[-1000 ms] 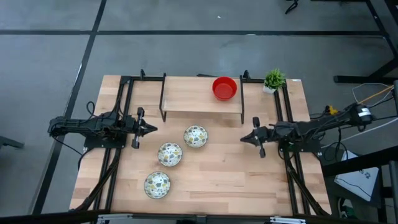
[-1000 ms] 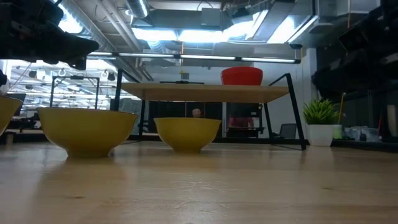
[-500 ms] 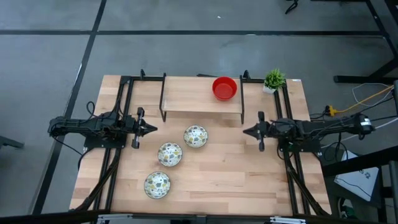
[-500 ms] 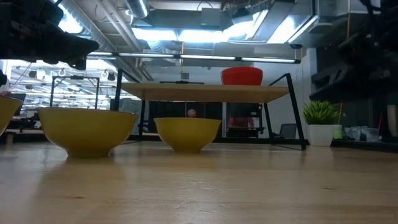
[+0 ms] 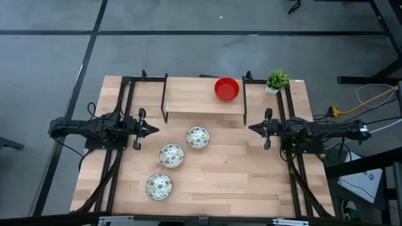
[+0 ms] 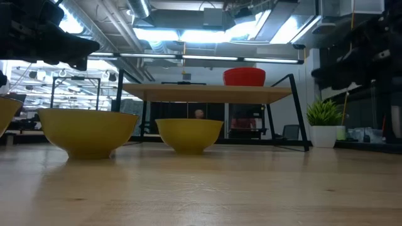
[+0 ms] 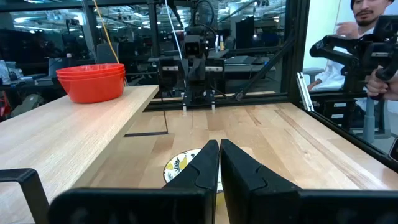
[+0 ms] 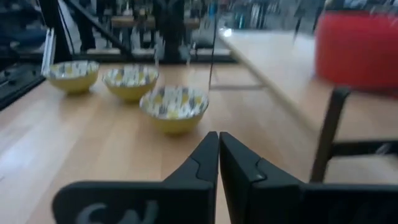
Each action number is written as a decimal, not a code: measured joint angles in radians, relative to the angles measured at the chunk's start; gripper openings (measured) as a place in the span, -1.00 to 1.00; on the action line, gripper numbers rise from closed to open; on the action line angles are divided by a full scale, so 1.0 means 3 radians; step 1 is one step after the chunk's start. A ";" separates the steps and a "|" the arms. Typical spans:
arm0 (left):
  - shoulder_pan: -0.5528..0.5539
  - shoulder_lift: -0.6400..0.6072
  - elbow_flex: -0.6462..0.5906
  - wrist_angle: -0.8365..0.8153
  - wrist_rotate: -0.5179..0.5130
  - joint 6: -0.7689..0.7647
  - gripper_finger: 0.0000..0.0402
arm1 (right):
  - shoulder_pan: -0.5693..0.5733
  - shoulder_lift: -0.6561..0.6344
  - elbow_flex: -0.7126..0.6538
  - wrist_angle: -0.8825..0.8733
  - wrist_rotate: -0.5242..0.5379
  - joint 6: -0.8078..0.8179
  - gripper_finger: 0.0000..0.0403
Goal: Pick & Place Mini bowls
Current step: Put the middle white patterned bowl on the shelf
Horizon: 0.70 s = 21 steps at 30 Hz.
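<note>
A stack of red mini bowls (image 5: 227, 88) (image 7: 93, 82) stands on the raised wooden shelf (image 5: 195, 99) at the far side. Three cream floral mini bowls (image 5: 197, 137) (image 5: 171, 156) (image 5: 159, 186) rest on their bases on the table in a slanting row; the low view shows their yellow outsides (image 6: 88, 130) (image 6: 188, 134). My left gripper (image 5: 154, 130) (image 7: 219, 149) is shut and level at the table's left, pointing toward the bowls. My right gripper (image 5: 251, 129) (image 8: 219, 140) is shut and level at the right, and holds nothing.
The shelf's black frame legs (image 5: 164, 107) (image 5: 245, 110) stand beside the bowls. A small green potted plant (image 5: 276, 80) (image 6: 323, 122) sits at the far right corner. A person (image 7: 373, 31) is beyond the table in the left wrist view. Bare wood lies between the bowls and the right gripper.
My right gripper has drawn back toward the table's right edge and a little toward the far edge, levelling out, and has stayed shut. The bowls have not moved.
</note>
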 joint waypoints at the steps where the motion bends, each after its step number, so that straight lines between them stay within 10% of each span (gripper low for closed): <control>1: 0.0000 0.0000 0.0000 -0.0001 0.0000 0.0000 -0.95 | -0.0022 -0.0067 0.0000 0.0005 0.0002 -0.0039 -0.91; 21: 0.0000 0.0000 0.0000 0.0124 0.0001 -0.0465 -0.95 | -0.0439 -0.0352 0.0000 -0.0093 -0.0554 -0.0277 -0.91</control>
